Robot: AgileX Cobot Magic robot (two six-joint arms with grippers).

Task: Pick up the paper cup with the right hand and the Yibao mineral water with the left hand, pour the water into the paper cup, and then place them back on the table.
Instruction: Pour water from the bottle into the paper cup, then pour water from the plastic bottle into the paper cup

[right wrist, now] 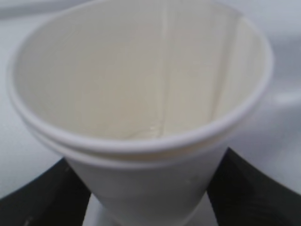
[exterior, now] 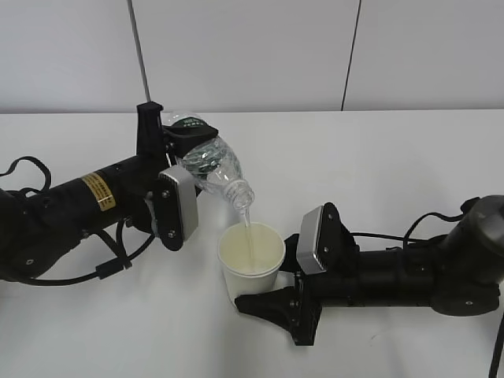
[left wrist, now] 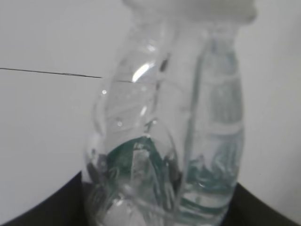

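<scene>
Over the tabletop, my left fingers hold one tilted bottle, water streaming into one paper cup my right fingers grip.

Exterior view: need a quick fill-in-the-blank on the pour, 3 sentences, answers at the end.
1. The left gripper holds the Yibao mineral water tilted with its mouth pointing ____.
2. A thin stream of water falls from the bottle's mouth into the ____, held by the right gripper.
3. The arm with the yellow label holds the ____.

Missing words: down; paper cup; bottle
</scene>
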